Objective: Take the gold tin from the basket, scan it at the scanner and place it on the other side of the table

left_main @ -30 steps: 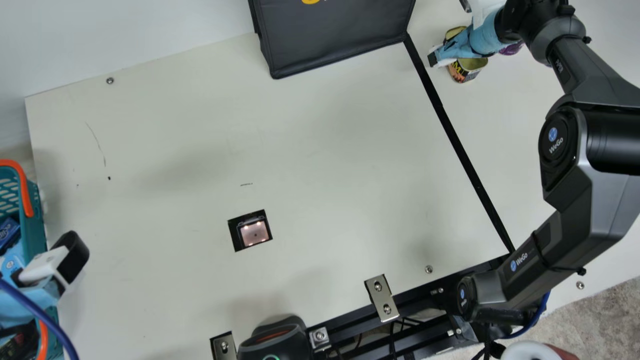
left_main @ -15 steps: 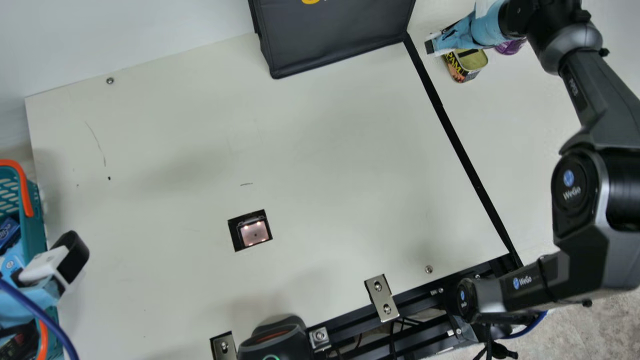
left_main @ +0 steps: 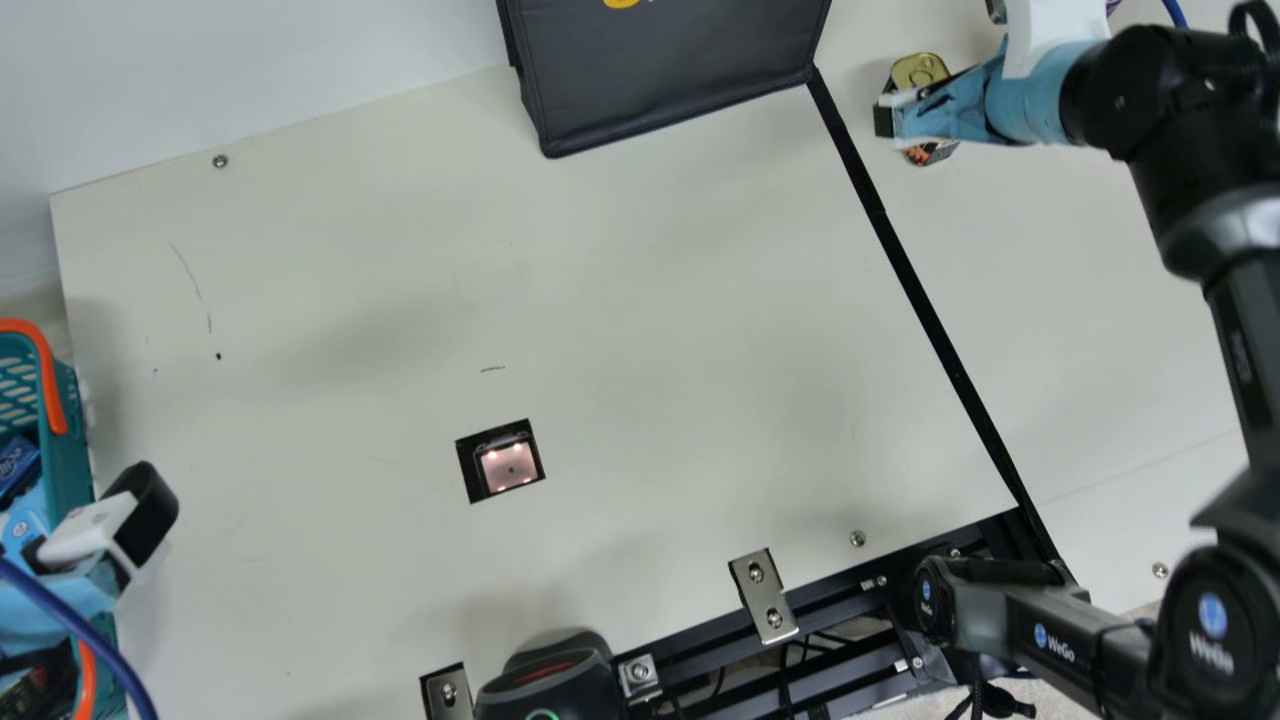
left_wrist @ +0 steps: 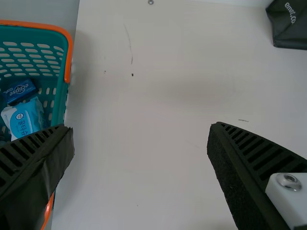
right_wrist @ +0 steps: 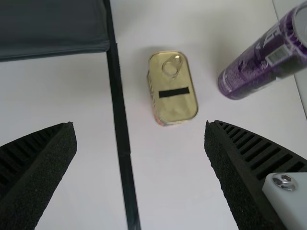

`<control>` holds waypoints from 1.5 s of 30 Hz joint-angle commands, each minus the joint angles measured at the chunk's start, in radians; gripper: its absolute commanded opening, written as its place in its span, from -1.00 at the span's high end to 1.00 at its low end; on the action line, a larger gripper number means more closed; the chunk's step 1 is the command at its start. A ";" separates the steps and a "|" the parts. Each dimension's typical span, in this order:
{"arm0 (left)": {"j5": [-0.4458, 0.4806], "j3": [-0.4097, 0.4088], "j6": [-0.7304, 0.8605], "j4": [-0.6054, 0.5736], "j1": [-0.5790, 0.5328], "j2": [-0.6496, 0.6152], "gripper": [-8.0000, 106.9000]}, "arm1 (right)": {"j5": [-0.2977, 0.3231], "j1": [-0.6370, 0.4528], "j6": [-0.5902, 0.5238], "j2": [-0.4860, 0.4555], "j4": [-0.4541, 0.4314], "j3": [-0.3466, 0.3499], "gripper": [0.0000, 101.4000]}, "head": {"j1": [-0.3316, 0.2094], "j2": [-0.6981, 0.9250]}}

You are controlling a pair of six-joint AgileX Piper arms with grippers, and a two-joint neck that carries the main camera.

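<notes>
In the main view my right gripper (left_main: 890,118) is above the gold tin (left_main: 920,70), hiding its middle. The right wrist view has that gripper (right_wrist: 140,139) open with nothing between its fingers, and the gold tin (right_wrist: 173,87) lies on the table past the black strip. My left gripper (left_main: 120,520) is by the basket (left_main: 68,440) at the left edge; in the left wrist view the gripper (left_wrist: 140,139) stands open and empty, the basket (left_wrist: 60,96) beside one finger. A scanner window (left_main: 509,467) glows in the table.
A black bag (left_main: 670,70) stands at the table's back. The purple can (right_wrist: 259,62) is near the tin. A black strip (left_main: 920,290) crosses the table, and a black device (left_main: 550,680) sits at the front edge. Blue packs (left_wrist: 24,117) lie in the basket.
My right arm has swung outward, and its gripper has shifted slightly toward the table's front and right. The left gripper and the gold tin have stayed put.
</notes>
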 commanded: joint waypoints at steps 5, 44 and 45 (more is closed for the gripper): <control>0.037 -0.053 0.046 0.000 0.037 -0.026 -0.71 | 0.058 0.037 0.023 -0.110 -0.006 0.021 -0.87 | -0.029 0.068; 0.144 -0.202 0.176 0.000 0.140 -0.101 -0.71 | 0.506 0.406 0.321 -0.647 -0.112 -0.089 -0.87 | -0.029 0.347; 0.144 -0.202 0.176 0.000 0.140 -0.101 -0.71 | 0.506 0.406 0.321 -0.648 -0.113 -0.089 -0.87 | -0.029 0.347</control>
